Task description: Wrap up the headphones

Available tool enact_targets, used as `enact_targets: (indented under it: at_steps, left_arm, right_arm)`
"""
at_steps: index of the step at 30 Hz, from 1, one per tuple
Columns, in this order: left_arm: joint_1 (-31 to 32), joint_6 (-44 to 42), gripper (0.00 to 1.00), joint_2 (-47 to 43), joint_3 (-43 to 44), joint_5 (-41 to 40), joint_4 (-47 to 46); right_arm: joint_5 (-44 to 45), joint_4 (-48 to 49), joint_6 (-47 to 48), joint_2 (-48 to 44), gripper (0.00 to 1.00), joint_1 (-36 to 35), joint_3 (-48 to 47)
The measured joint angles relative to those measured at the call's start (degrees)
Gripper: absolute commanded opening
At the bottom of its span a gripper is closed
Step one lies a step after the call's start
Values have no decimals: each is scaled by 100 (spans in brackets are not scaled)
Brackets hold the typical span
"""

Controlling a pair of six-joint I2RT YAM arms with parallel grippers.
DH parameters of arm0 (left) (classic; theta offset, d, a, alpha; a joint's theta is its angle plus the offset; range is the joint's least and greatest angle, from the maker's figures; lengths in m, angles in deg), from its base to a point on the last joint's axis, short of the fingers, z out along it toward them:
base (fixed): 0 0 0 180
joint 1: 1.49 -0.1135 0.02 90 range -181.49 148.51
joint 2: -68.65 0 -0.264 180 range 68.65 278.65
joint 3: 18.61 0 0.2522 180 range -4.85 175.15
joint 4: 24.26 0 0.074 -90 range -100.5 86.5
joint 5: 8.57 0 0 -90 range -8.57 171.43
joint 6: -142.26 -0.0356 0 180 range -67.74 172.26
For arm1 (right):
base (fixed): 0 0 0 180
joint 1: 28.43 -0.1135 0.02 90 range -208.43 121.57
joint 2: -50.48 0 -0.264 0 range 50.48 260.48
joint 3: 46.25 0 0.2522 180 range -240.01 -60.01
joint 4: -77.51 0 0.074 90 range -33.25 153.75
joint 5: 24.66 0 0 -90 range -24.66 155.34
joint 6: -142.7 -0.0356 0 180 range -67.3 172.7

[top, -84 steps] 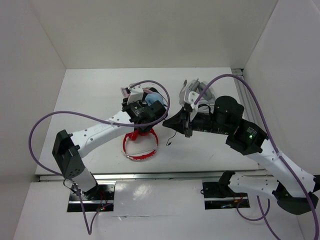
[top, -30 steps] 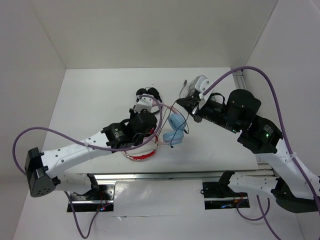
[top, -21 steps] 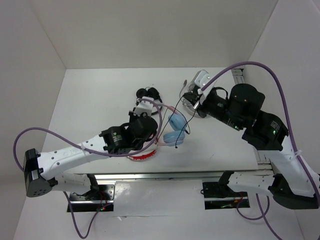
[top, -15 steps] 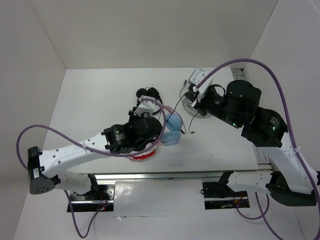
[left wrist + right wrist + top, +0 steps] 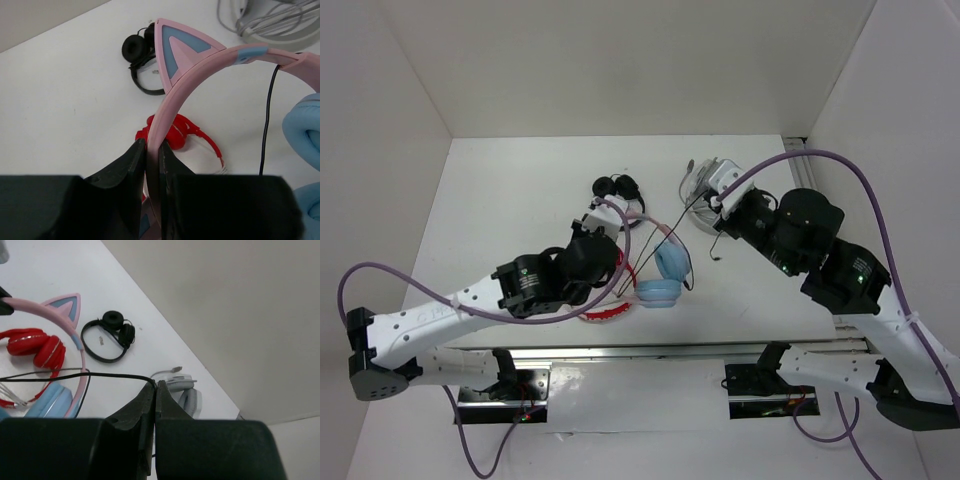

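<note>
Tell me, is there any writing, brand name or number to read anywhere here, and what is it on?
No text can be read in any view.
Small pale tag on the table inside the band of the black headphones: too small to read.
Faint dark marks on the white link of the left arm: blurred, unreadable.
The pink cat-ear headphones, red headphones and grey-white headphones: no lettering visible.

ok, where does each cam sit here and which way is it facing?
Top external: above and behind the bases, looking down on the table; both arms in view.
Left wrist: on the left arm, facing along its fingers; left gripper shut on the headphones, at the pink headband.
Right wrist: same on the right arm; right gripper pinching the cable.
Shared: both wrist views show the headphones, the red pair and the black pair.
</note>
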State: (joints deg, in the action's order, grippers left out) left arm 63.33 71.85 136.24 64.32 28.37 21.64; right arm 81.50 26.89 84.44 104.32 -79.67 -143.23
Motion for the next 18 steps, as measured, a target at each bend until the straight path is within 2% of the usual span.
enact_targets:
  at_steps: [6, 11, 18]
  left_arm:
    - [11, -479, 0, -363, -4, 940, -369]
    - [15, -782, 0, -726, -114, 1766, -474]
    - [17, -931, 0, -1200, -118, 2208, -476]
  right_arm:
    - [-52, 431, 83, -15, 0, 0, 63]
    - [-57, 769, 103, -57, 0, 0, 474]
    - [26, 1093, 111, -74, 0, 0, 881]
